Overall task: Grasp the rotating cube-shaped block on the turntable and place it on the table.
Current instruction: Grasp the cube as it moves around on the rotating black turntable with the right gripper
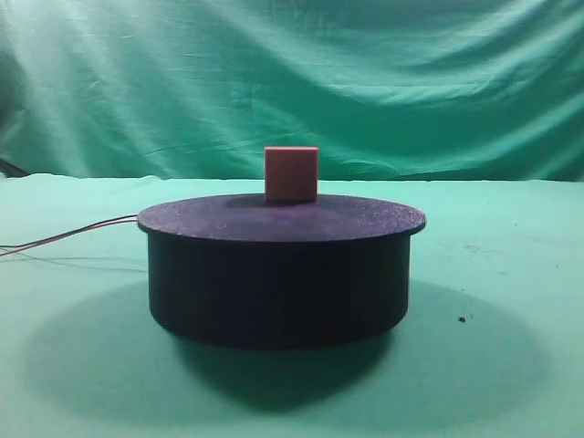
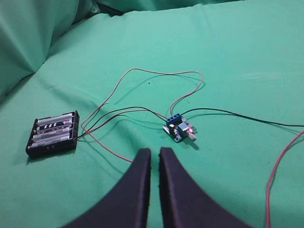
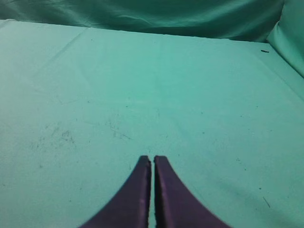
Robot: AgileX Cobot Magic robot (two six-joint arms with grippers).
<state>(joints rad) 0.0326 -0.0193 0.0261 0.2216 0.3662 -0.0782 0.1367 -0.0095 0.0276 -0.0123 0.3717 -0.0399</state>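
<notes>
A wrinkled green fabric backdrop (image 1: 365, 82) hangs behind the scene, its folds running in soft diagonal creases and catching brighter light toward the upper left. It meets the flat green cloth-covered worktop (image 1: 511, 274) along a nearly straight horizontal seam. The cloth is matte, with faint scuffs and small dark specks visible in the right wrist view (image 3: 61, 135). Light falls from above and behind, casting a broad soft shadow (image 1: 274, 365) on the cloth in the foreground. In the left wrist view the cloth rises into a rumpled fold (image 2: 28, 42) at the left edge
</notes>
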